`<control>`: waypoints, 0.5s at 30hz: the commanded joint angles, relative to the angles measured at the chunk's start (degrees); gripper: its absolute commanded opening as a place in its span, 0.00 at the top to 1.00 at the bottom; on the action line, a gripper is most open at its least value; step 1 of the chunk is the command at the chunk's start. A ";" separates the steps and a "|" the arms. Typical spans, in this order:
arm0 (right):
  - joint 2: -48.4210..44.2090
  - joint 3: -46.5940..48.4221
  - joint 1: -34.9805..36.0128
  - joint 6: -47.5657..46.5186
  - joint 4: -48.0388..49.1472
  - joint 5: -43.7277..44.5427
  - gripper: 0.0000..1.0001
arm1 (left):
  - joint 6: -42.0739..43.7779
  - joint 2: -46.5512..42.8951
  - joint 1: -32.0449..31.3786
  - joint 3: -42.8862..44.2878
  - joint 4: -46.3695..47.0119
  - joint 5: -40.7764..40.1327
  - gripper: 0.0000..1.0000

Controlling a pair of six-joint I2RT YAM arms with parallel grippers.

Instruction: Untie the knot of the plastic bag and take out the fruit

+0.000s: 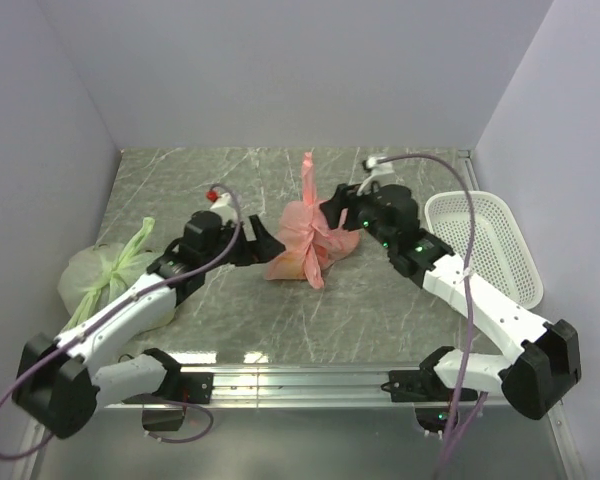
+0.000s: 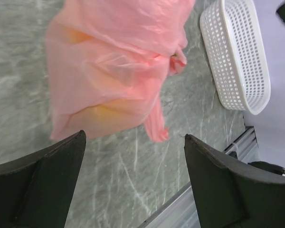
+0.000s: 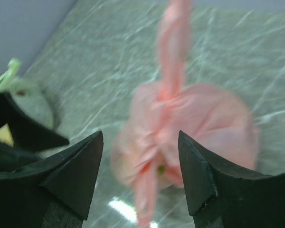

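- At the near edge, a metal rail carries both arm bases, and the grey marbled table spreads beyond it.
- To the near left, a pale green bag sits close to the left wall. Its tied tuft points up and away, and it is well apart from the pink one.
- The left gripper hovers just left of the plastic bag. Its fingers are spread wide and released, with nothing between them. In the left wrist view the bag lies just past the fingertips.
- The plastic bag rests on the table near the middle, between the two grippers. It is pink, crinkled and translucent, and a yellowish shape shows dimly through the film on its lower side.
- The knot is tied at the top of the bag. One twisted handle strip stands up from it and another trails down toward the near edge.
- The right gripper sits just right of the bag and slightly farther back. Its fingers are parted and grip nothing. The right wrist view is blurred.
- A white perforated basket lies by the right wall, well apart from the bag.
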 commanded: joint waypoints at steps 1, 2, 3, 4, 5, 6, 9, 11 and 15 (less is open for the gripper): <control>-0.44 -4.73 -8.06 -1.67 3.61 -9.01 0.30 | 0.34 5.24 -3.89 7.21 7.91 -4.92 0.11; -0.27 -5.44 -9.30 -1.48 4.24 -9.99 0.29 | 0.87 8.47 -4.68 8.46 8.00 -7.46 0.11; 0.61 -5.97 -10.70 -1.22 4.77 -10.95 0.29 | 1.57 10.07 -6.08 9.69 8.00 -8.26 0.12; 1.14 -6.85 -11.41 -0.70 5.99 -13.57 0.29 | 1.84 11.74 -6.71 11.96 8.00 -8.97 0.12; 1.75 -7.38 -11.94 -0.34 6.87 -15.25 0.29 | 1.84 14.63 -7.32 12.77 8.44 -10.54 0.13; 2.80 -7.90 -12.90 0.18 8.01 -17.18 0.30 | 1.58 15.96 -8.03 13.47 9.31 -10.82 0.14; 4.04 -10.54 -13.09 1.68 12.50 -21.33 0.30 | 1.14 20.10 -9.17 15.76 10.55 -11.08 0.19; 4.39 -13.17 -13.00 2.65 17.50 -24.65 0.30 | 1.14 22.20 -9.61 16.64 11.08 -11.08 0.23; 6.23 -15.38 -12.91 3.62 21.38 -26.43 0.33 | 0.52 24.58 -10.58 16.73 12.40 -12.14 0.31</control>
